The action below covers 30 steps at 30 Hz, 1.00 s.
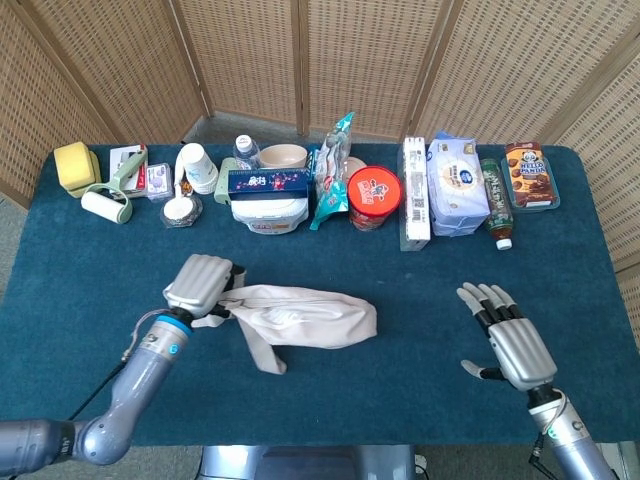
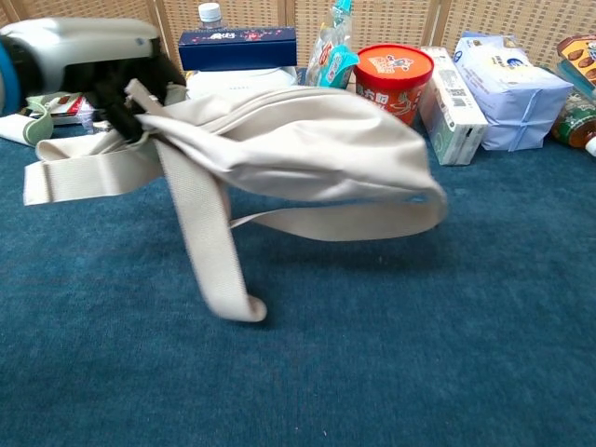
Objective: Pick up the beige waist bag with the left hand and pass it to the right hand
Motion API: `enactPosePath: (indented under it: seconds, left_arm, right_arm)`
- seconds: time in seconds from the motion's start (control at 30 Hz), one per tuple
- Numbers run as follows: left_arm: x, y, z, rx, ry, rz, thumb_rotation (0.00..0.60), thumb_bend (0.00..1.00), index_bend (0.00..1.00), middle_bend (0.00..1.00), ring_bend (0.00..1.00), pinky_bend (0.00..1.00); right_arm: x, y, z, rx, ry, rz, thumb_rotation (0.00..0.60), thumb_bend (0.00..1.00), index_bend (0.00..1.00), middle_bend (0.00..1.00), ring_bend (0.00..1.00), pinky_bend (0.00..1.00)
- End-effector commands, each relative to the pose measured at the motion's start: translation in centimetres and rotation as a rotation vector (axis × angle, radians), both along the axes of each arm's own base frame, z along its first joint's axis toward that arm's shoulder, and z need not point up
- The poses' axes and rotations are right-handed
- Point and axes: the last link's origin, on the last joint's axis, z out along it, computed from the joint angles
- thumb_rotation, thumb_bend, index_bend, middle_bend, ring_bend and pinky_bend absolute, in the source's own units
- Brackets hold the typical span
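My left hand grips one end of the beige waist bag and holds it off the blue table, its strap hanging down. In the chest view the left hand is at the upper left, the bag stretches to the right and its strap dangles to the cloth. My right hand hovers open, palm down, at the right side of the table, apart from the bag. It does not show in the chest view.
A row of goods lines the back of the table: paper cups, a white tub with a blue box on it, a red cup noodle, tissue packs, a bottle, a cookie box.
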Motion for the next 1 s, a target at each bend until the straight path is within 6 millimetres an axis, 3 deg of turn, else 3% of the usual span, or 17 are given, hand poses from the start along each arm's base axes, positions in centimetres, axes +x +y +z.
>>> enactPosePath:
  seconds: [0.03,0.5,0.73,1.0]
  left_arm:
    - [2.9,0.0,-1.1,-0.011,0.002,-0.037,0.600,0.16,0.65,0.66,0.67,0.75]
    - [9.3,-0.3,-6.5,-0.075,-0.038,-0.010,0.600,0.16,0.65,0.66,0.67,0.75]
    - [10.9,-0.3,-7.1,-0.049,-0.041,-0.018,0.600,0.16,0.65,0.66,0.67,0.75]
    - [11.2,-0.2,-7.3,-0.053,-0.057,0.005,0.600,0.16,0.65,0.66,0.67,0.75]
  right_arm:
    - [1.1,-0.5,-0.5,0.030,-0.030,0.003,0.600,0.00,0.00,0.00,0.00,0.00]
    - [5.6,-0.5,-1.3,0.068,-0.128,0.018,0.600,0.00,0.00,0.00,0.00,0.00]
    - [6.2,0.3,-1.5,0.098,-0.077,0.025,0.600,0.00,0.00,0.00,0.00,0.00]
    - [7.1,0.3,-2.0,0.076,-0.094,0.044,0.600,0.00,0.00,0.00,0.00,0.00]
